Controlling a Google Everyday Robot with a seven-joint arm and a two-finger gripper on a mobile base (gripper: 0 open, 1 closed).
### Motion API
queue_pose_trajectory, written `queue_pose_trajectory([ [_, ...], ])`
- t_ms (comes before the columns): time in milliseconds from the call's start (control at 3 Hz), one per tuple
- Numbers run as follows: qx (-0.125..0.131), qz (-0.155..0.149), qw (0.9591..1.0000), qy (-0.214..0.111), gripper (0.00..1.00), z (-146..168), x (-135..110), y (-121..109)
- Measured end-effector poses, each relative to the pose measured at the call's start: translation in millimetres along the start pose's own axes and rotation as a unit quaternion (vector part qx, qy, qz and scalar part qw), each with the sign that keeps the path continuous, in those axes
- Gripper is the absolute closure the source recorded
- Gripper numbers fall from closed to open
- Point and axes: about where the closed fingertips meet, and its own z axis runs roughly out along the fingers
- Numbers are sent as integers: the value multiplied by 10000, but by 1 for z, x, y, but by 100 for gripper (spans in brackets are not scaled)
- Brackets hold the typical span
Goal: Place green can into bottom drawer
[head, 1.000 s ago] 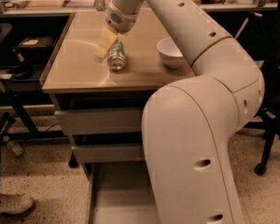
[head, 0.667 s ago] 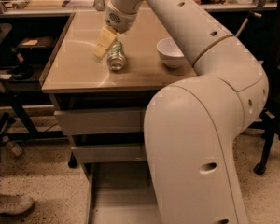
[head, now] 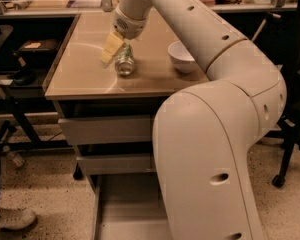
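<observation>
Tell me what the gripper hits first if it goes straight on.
Likely the green can, lying on the table just below the gripper; whether they already touch is unclear.

My arm (head: 190, 19) stretched far out from the base as I ran the rig remotely, with the gripper (head: 114, 53) pointed downward and set low at the end of the reach. Directly above the gripper sat the rounded white wrist (head: 129, 20). From there the forearm ran off to the right of the gripper and back toward the camera, ending at a banded elbow joint (head: 238, 59). Below that joint, the bulky white upper link (head: 205, 159) filled the foreground, well back from the gripper.
</observation>
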Motion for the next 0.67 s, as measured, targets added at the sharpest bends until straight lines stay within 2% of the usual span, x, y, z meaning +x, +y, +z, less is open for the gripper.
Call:
queue_pose_trajectory([
  [333, 62, 154, 9999, 38, 0, 4, 3, -6],
  [667, 5, 313, 9995, 94, 0, 17, 4, -13],
])
